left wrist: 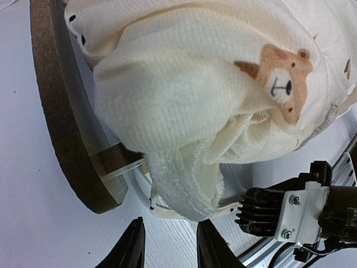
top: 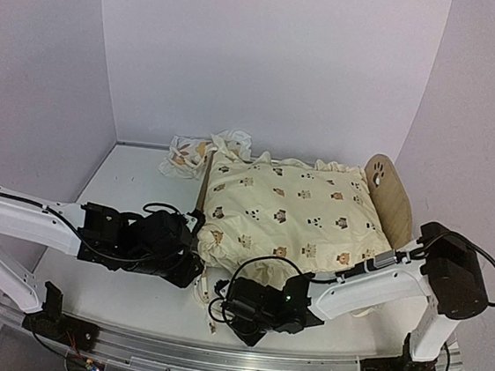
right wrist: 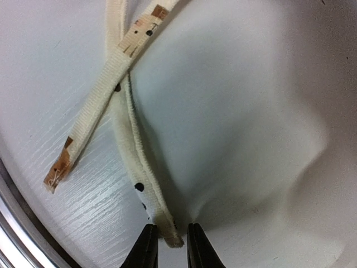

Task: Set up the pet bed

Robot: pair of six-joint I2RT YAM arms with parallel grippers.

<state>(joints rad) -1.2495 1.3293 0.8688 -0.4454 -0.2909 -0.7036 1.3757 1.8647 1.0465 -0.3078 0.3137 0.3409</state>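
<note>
Near edge, right of centre: your right hand [right wrist: 169, 245] is low over the desk [top: 121, 296], just in front of the bed's near side. Its fingers stand at a narrow slot, and the frayed end of a dotted tie [right wrist: 139, 178] sits in that slot. You cannot tell whether the pads actually pinch it. A second tie [right wrist: 103, 89], flat with brown print patches, crosses the dotted one further up, and its end lies loose on the desk.

Just left of that: your left hand [left wrist: 170, 229] faces the bed's near left corner. Its fingers [left wrist: 133, 245] are part-way apart with bare desk between them and nothing held. The quilt's hanging ruffle [left wrist: 184, 184] ends just beyond the fingertips; contact cannot be told.

Mid-desk, toward the right: the pet bed [top: 395, 214]. Its long axis runs left to right, parallel to the near edge. The right end board [top: 387, 187] shows its paw-print cutout. The left end board [top: 203, 185] is seen edge-on; from the left wrist, its dark cut edge curves down to the desk.

The quilt [top: 289, 212], cream with small animal prints, covers the frame from one end board to the other and bulges over the near side. A bear face [left wrist: 284, 84] sits at that near left corner.

Far left: a leaf-print pillow [top: 184, 154] lies crumpled on the desk, just behind the left end board.
</note>
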